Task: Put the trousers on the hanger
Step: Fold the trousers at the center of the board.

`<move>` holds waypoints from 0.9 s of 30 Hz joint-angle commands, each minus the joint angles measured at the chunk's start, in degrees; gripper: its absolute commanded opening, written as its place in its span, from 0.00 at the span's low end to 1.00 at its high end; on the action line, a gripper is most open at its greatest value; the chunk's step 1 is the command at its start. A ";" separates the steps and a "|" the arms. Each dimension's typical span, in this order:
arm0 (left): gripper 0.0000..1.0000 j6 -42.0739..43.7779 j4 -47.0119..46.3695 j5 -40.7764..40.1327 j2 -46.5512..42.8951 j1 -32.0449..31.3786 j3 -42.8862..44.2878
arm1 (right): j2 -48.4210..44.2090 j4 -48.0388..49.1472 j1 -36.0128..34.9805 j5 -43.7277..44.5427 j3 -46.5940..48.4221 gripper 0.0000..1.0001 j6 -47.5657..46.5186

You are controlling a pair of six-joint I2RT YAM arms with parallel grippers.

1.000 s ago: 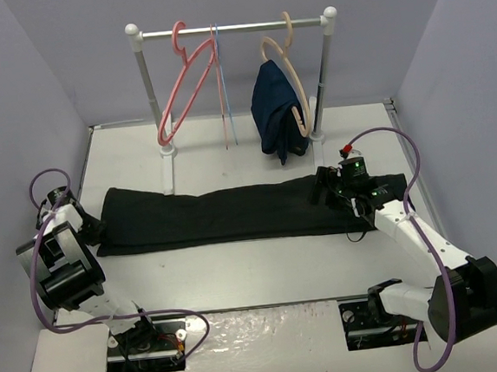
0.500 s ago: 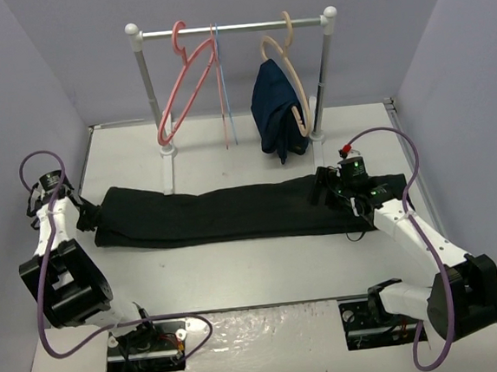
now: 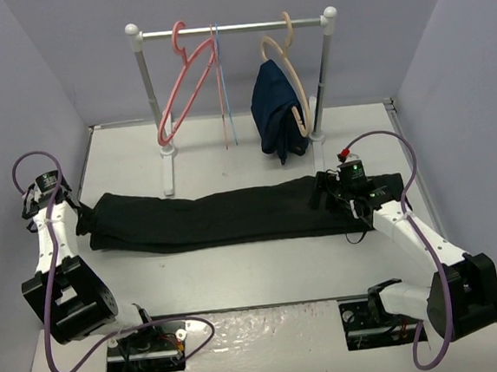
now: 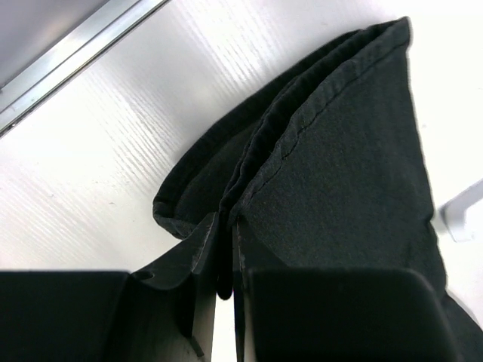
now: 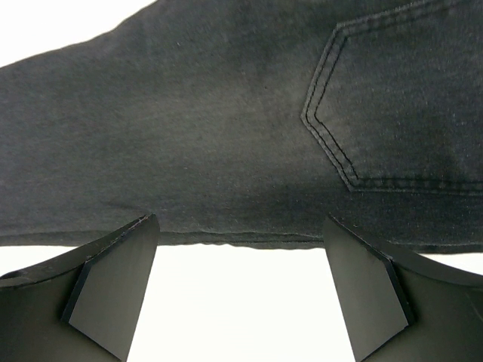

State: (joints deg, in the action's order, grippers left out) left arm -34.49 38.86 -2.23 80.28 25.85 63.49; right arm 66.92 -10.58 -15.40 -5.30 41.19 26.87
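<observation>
The black trousers (image 3: pixel 225 216) lie stretched across the table, legs to the left and waist to the right. My left gripper (image 3: pixel 83 219) is shut on the leg hems at the left end; in the left wrist view the folded hem (image 4: pixel 302 128) is pinched between the closed fingers of the gripper (image 4: pixel 226 253). My right gripper (image 3: pixel 323 190) is open over the trousers near the waist; in the right wrist view the gripper (image 5: pixel 241 290) straddles the fabric's edge (image 5: pixel 226 151), beside a back pocket. The salmon-pink hanger (image 3: pixel 183 83) hangs on the rail at the back.
The white rail (image 3: pixel 233 28) stands at the back on two posts. A thin light-blue hanger (image 3: pixel 220 84) hangs mid-rail. A tan hanger (image 3: pixel 292 86) holds a navy garment (image 3: pixel 274 110) at the right. Grey walls enclose the table on three sides.
My left arm has lifted with the hems in its grip, dragging the trousers' left end slightly leftward. The right gripper has barely moved.
</observation>
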 commanded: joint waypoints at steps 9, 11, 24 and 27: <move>0.66 -2.30 0.52 -9.56 4.23 1.93 -2.55 | -3.12 -0.18 0.56 0.45 0.26 0.87 -1.68; 0.69 -2.60 0.52 -8.59 2.35 1.93 -2.93 | -3.20 -0.40 0.63 0.38 0.64 0.87 -1.90; 0.64 -4.57 -3.82 -3.30 2.55 1.78 -6.50 | -1.91 -0.32 0.72 0.44 1.20 0.87 -1.32; 0.63 -4.10 -5.13 -3.76 4.99 1.87 -5.92 | -2.39 -0.32 0.72 0.24 0.80 0.87 -1.06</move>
State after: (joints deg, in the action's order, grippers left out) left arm -38.05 36.20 -5.60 83.37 27.40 55.68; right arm 65.25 -11.45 -15.10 -5.32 40.36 25.82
